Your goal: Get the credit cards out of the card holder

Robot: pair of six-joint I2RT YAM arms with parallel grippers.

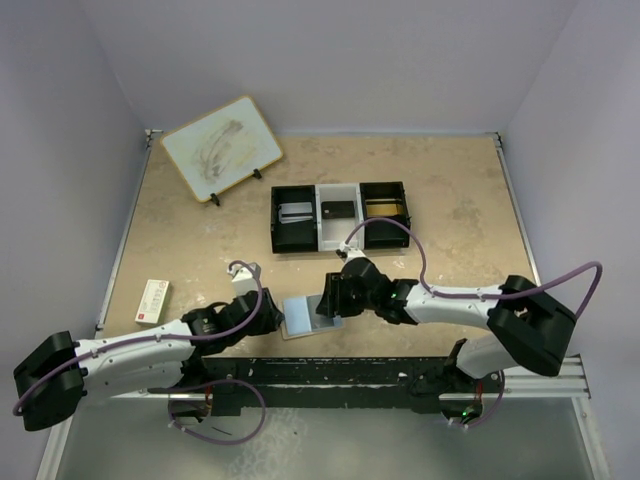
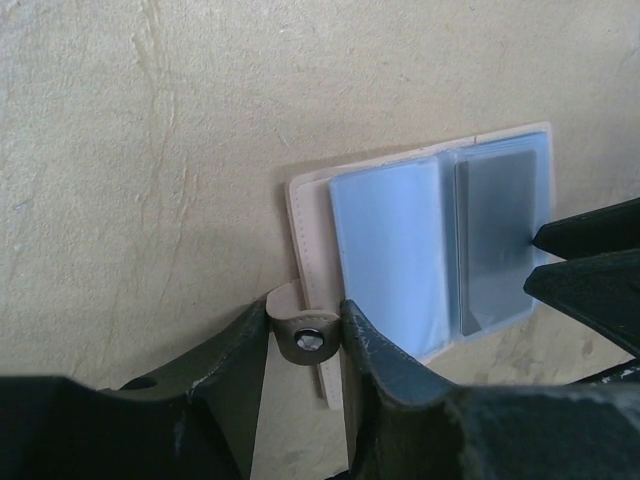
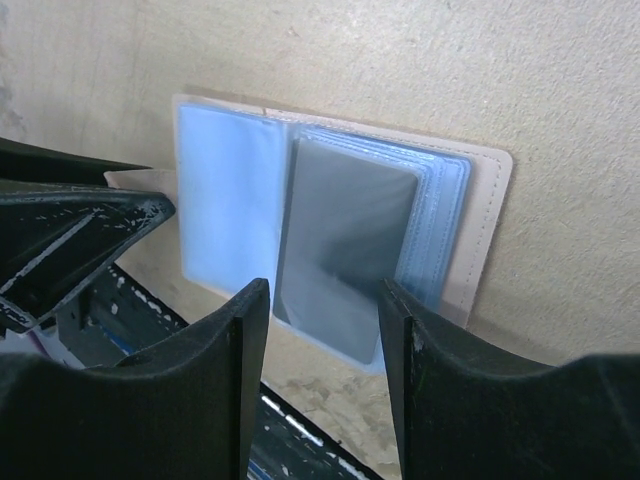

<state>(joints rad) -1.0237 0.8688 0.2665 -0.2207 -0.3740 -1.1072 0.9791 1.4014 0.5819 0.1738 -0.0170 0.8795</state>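
— Any writing legible?
— No; the red-and-white box [image 1: 152,300] is printed too small. The card holder [image 1: 300,318] lies open at the table's [image 1: 450,200] near edge, a grey card [image 3: 345,235] in its right sleeve.
— Pincers?
— Left gripper [image 2: 305,318] nips the holder's snap tab [image 2: 306,342]; right gripper [image 3: 325,300] stands half-wide astride that card. Tray [image 1: 290,189] behind: silvery card [image 1: 295,213], dark card [image 1: 338,210]

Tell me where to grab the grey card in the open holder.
Probably the grey card's near short end, from the near side with the right gripper: it lies flat in the open card holder, and that end lines up with its parted jaws.
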